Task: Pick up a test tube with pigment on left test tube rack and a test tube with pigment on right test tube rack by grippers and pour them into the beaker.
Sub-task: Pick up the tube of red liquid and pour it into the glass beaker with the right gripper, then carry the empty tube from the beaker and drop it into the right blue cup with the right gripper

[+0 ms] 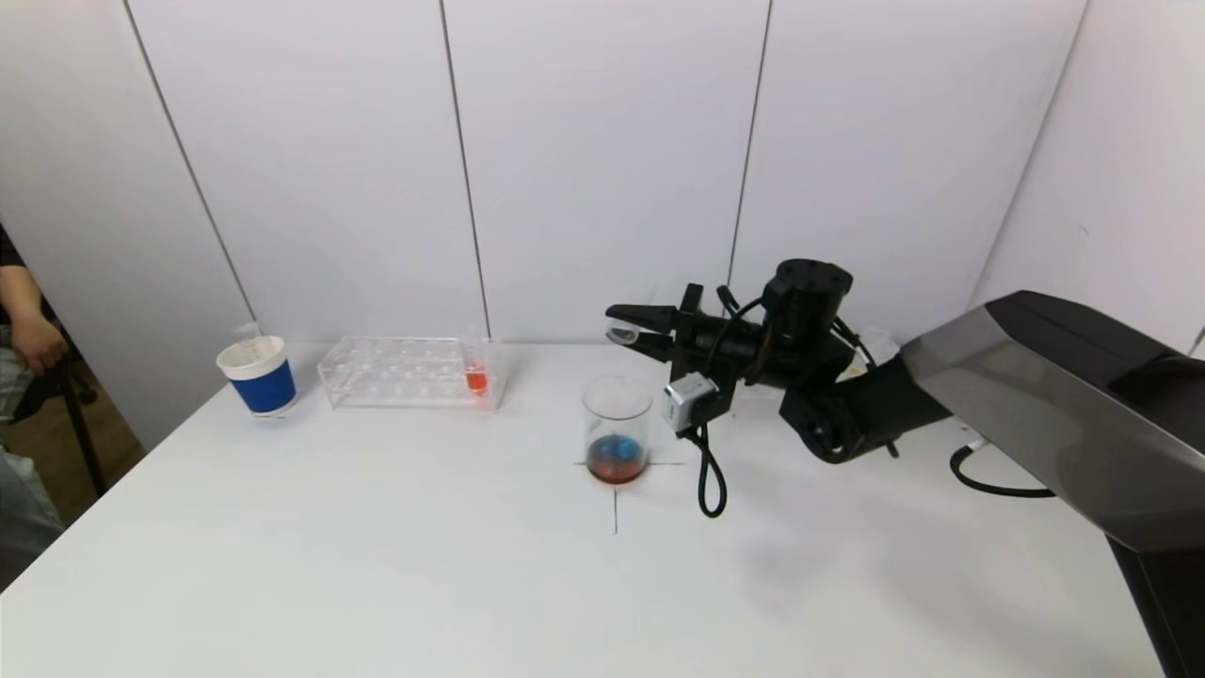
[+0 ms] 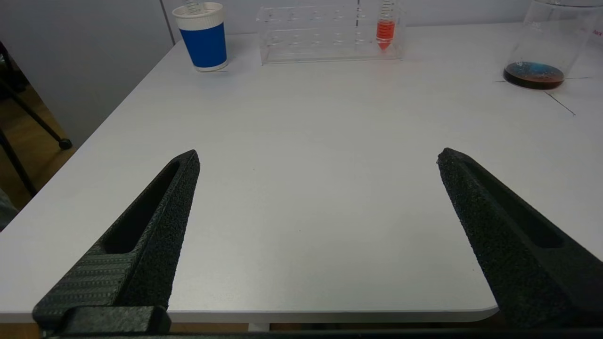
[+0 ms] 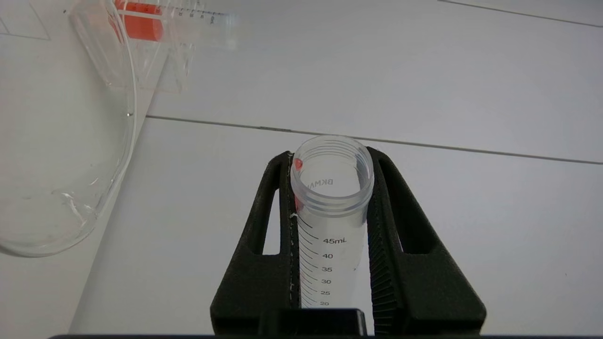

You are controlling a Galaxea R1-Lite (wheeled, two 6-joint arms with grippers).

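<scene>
My right gripper [image 1: 629, 333] is shut on a clear graduated test tube [image 1: 621, 330], held sideways just above and behind the glass beaker [image 1: 617, 414]. In the right wrist view the tube [image 3: 330, 221] sits between the jaws of the gripper [image 3: 330, 155] and looks empty but for a red drop at its rim. The beaker [image 3: 70, 141] holds dark red and blue liquid at its bottom. The left clear rack [image 1: 405, 372] holds one tube of orange-red pigment [image 1: 476, 375]. My left gripper [image 2: 318, 153] is open and empty over the table's front edge. The right rack is hidden behind my right arm.
A blue and white paper cup [image 1: 257, 375] stands left of the rack, with a tube in it in the left wrist view [image 2: 205, 37]. A person's arm [image 1: 28, 330] shows at the far left. The white table [image 1: 377, 565] has cross lines under the beaker.
</scene>
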